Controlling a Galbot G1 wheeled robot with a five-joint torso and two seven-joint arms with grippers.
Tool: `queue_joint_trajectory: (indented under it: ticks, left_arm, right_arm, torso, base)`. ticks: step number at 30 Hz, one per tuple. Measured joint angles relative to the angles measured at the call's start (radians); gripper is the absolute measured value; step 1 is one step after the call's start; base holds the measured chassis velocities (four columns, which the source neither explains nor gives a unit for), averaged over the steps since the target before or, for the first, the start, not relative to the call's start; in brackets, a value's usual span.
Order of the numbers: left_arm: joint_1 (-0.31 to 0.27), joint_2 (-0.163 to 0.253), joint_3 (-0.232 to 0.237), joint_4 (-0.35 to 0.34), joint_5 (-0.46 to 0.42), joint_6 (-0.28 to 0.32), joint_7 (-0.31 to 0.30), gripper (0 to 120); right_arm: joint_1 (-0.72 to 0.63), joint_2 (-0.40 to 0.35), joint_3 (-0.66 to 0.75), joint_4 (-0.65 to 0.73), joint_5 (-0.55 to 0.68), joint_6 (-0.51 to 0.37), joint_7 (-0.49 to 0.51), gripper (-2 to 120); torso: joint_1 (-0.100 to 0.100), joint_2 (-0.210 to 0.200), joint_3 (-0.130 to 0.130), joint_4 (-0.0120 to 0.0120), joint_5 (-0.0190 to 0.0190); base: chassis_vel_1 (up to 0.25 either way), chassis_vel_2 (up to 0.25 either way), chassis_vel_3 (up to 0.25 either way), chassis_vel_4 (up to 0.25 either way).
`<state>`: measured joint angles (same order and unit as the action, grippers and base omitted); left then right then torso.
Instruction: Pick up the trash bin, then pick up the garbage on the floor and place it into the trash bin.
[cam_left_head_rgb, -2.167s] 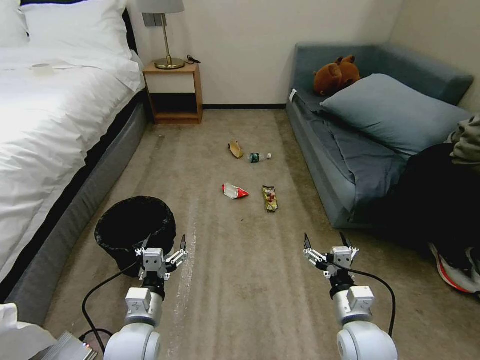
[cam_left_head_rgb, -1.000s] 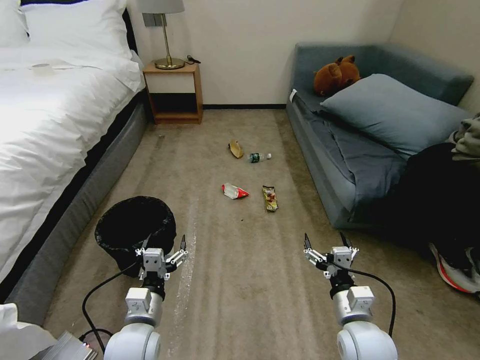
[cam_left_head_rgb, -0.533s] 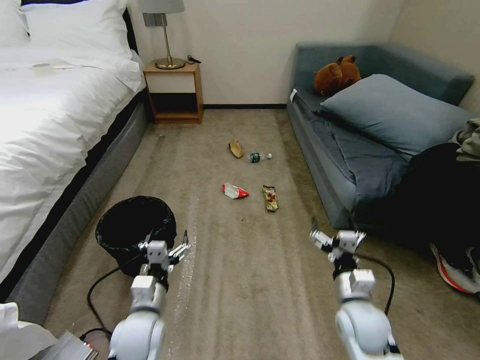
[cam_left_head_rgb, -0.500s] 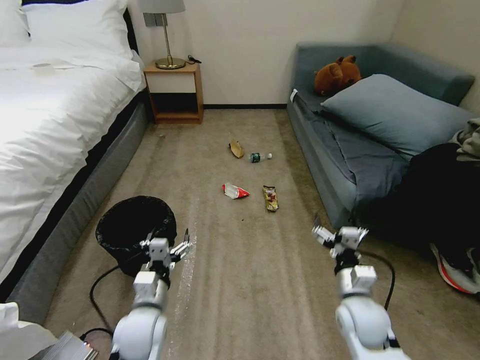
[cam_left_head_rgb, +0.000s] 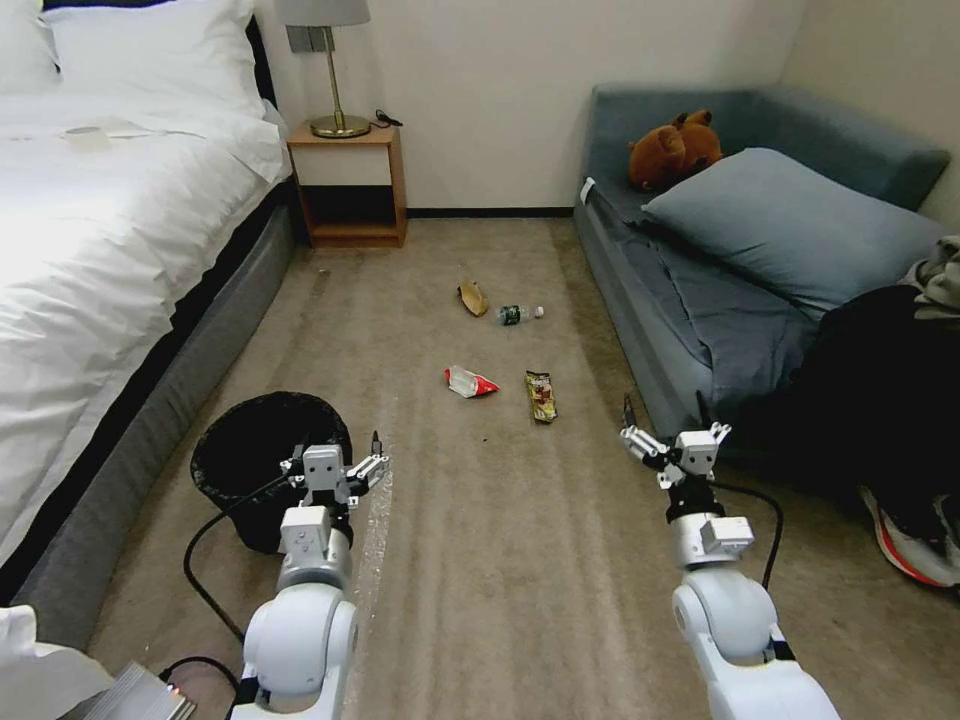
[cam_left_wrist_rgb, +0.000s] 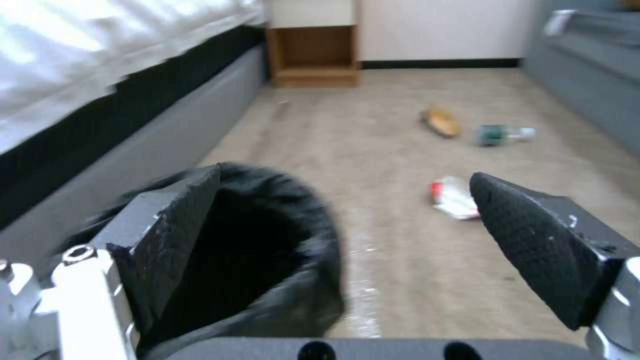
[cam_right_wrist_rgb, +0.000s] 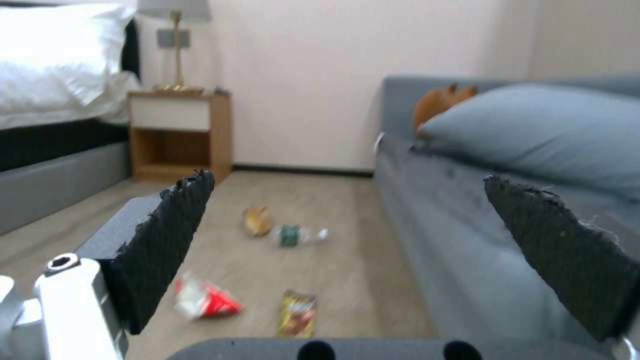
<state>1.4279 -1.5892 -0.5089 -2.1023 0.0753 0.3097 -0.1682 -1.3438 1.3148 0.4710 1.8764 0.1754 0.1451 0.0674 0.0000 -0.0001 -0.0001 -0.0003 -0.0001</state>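
The trash bin (cam_left_head_rgb: 255, 450), lined with a black bag, stands on the carpet beside the bed; the left wrist view has its rim (cam_left_wrist_rgb: 293, 240) close up. My left gripper (cam_left_head_rgb: 337, 458) (cam_left_wrist_rgb: 343, 175) hangs open just by the bin's right rim, one finger over its mouth. The garbage lies farther ahead: a red-and-white wrapper (cam_left_head_rgb: 468, 381) (cam_left_wrist_rgb: 455, 197) (cam_right_wrist_rgb: 203, 300), a yellow-brown packet (cam_left_head_rgb: 540, 396) (cam_right_wrist_rgb: 298, 312), a clear bottle (cam_left_head_rgb: 518, 314) (cam_left_wrist_rgb: 500, 135) (cam_right_wrist_rgb: 297, 235) and a tan scrap (cam_left_head_rgb: 472, 298) (cam_left_wrist_rgb: 441, 121) (cam_right_wrist_rgb: 257, 220). My right gripper (cam_left_head_rgb: 665, 420) (cam_right_wrist_rgb: 347, 177) is open and empty near the sofa's front corner.
A white bed (cam_left_head_rgb: 100, 250) runs along the left, a grey sofa (cam_left_head_rgb: 700, 330) with a pillow and a teddy bear along the right. A wooden nightstand (cam_left_head_rgb: 350, 185) with a lamp stands at the far wall. A shoe (cam_left_head_rgb: 910, 545) and dark clothing sit at the right edge.
Both arms have reached forward. The left gripper has come up to the bin's rim, the right one toward the sofa's corner. Both stay open. Bin and litter have not moved.
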Motion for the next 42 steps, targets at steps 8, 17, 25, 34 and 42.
queue_joint_trajectory:
  ticks: [8,17,25,34,42]
  left_arm:
    - [0.058,-0.018,-0.071,-0.007,-0.119,-0.023,-0.167,100]
    - [-0.013,-0.02,-0.132,0.042,-0.371,-0.072,-0.399,100]
    - [-0.164,-0.02,-0.201,0.109,-0.643,-0.047,-0.565,100]
    - [-0.263,-0.002,-0.232,0.186,-0.92,0.002,-0.634,100]
    - [-0.295,-0.005,-0.251,0.28,-0.95,-0.02,-0.653,100]
  right_arm:
    - [0.039,0.003,-0.009,-0.023,-0.039,-0.004,0.062,100]
    - [0.038,0.013,-0.013,-0.062,-0.063,0.01,0.064,100]
    - [0.045,0.002,-0.005,-0.079,-0.064,0.02,0.06,100]
    - [0.055,-0.003,-0.006,-0.106,-0.06,0.044,0.04,100]
    - [0.051,-0.003,0.011,-0.13,-0.056,0.087,0.009,100]
  torso:
    - [0.0,0.0,0.0,0.0005,0.0]
    - [0.0,0.0,0.0,0.0003,0.0]
    - [0.0,0.0,0.0,0.0004,0.0]
    - [0.0,0.0,0.0,0.0003,0.0]
    - [0.0,0.0,0.0,0.0003,0.0]
  base:
    - [0.0,0.0,0.0,0.0]
    - [0.0,0.0,0.0,0.0]
    - [0.0,0.0,0.0,0.0]
    - [0.0,0.0,0.0,0.0]
    - [0.0,0.0,0.0,0.0]
